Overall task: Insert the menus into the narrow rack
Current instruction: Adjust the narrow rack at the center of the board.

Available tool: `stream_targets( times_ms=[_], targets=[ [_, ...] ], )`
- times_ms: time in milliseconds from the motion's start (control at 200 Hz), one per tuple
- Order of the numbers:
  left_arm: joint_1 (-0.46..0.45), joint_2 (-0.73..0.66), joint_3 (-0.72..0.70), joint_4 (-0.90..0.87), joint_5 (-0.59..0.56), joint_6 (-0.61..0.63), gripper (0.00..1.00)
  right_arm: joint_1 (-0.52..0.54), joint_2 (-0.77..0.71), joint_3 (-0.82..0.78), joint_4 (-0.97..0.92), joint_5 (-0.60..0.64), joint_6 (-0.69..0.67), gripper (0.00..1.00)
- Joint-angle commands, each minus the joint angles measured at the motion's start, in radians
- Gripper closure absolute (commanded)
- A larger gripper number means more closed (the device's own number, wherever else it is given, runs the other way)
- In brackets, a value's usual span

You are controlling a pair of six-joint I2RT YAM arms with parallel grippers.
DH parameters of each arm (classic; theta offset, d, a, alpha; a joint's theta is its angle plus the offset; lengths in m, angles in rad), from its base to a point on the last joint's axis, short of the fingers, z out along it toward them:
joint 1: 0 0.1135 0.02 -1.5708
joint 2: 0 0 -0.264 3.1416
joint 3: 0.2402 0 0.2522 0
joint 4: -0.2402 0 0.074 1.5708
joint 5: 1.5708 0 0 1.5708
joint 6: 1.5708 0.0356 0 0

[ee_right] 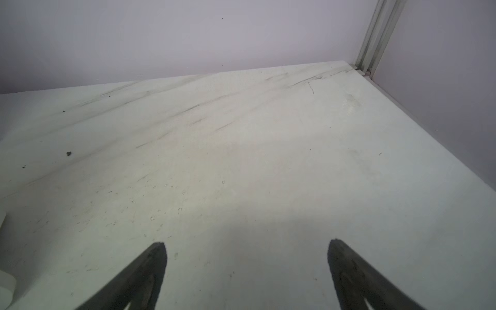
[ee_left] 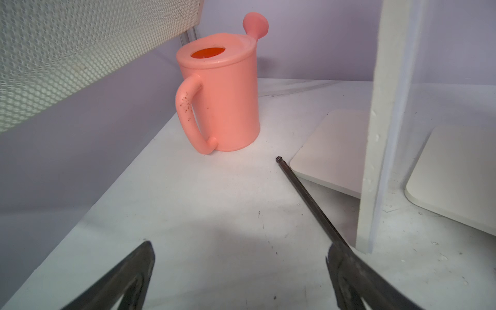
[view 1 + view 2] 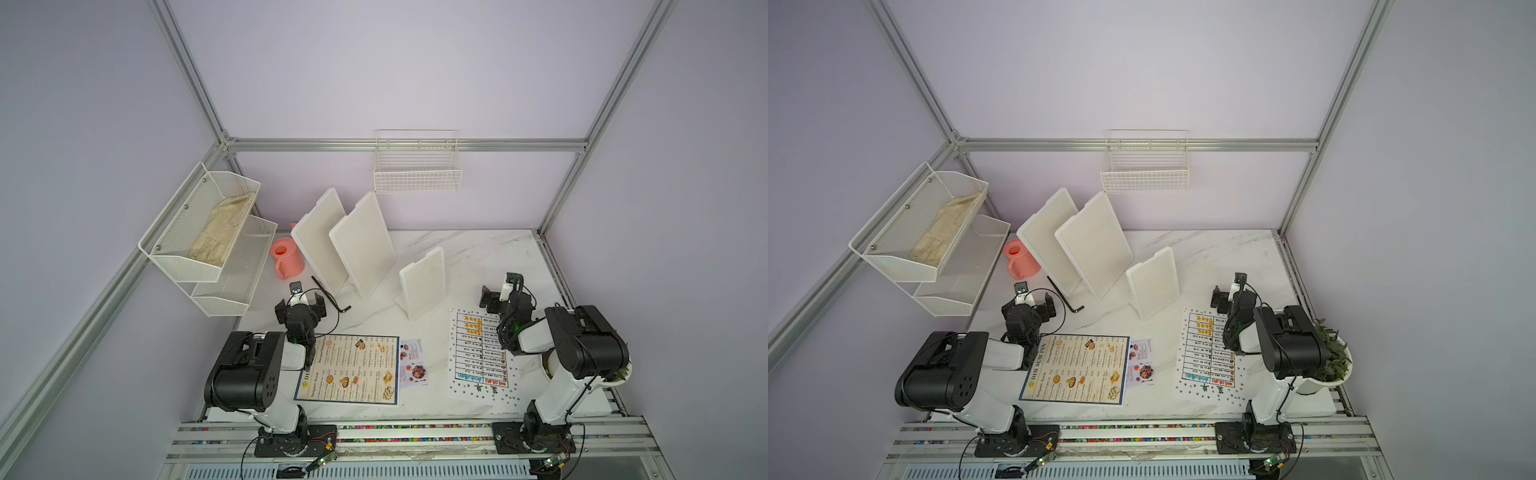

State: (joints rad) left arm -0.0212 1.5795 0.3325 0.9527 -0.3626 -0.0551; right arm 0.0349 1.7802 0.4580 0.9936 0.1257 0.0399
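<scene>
- While all three menus are laid flat on the marble table [image 3: 478, 257], none is found in the narrow wire rack [image 3: 417, 174], which is hung on the far wall rail, well beyond them.
- The dark-bordered "DIM SUM INN" menu [image 3: 349, 368] is placed at the near edge, just right of the left arm. The small photo card [image 3: 412, 363] is set against its right edge; whether the two touch cannot be told.
- The white dotted sheet [image 3: 478, 353] is laid further right, its right side partly hidden by the right arm.
- The left gripper [image 3: 300, 305] is held low over the table at the left, beyond the large menu, with its jaws spread wide and nothing between them.
- In the left wrist view a black hex key [image 2: 308, 198] is seen running beside one finger [image 2: 349, 273], and a pink watering can [image 2: 222, 94] is stood beyond it.
- The right gripper [image 1: 247, 245] is held over bare table beyond the dotted sheet, with its jaws likewise wide apart and empty.
- Three white boards [image 3: 361, 245] are propped up, tilted, between the menus and the far wall.
- A two-tier mesh shelf [image 3: 183, 224] is fixed at the left wall, with a beige cloth [image 3: 220, 232] laid in its upper tier.
- A potted plant [image 3: 1329, 357] is seen at the near right, behind the right arm.
</scene>
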Motion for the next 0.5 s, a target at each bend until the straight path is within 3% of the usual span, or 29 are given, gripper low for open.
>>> stream_targets(
  times_ms=[0,490],
  targets=[
    [-0.003,-0.007,0.035,0.019,0.003,0.014,0.0,0.002,-0.001,0.012,0.008,-0.001,-0.003,0.03],
    [-0.003,-0.005,0.037,0.018,0.003,0.014,0.0,0.002,0.0,0.011,0.01,-0.003,0.0,0.03]
  ],
)
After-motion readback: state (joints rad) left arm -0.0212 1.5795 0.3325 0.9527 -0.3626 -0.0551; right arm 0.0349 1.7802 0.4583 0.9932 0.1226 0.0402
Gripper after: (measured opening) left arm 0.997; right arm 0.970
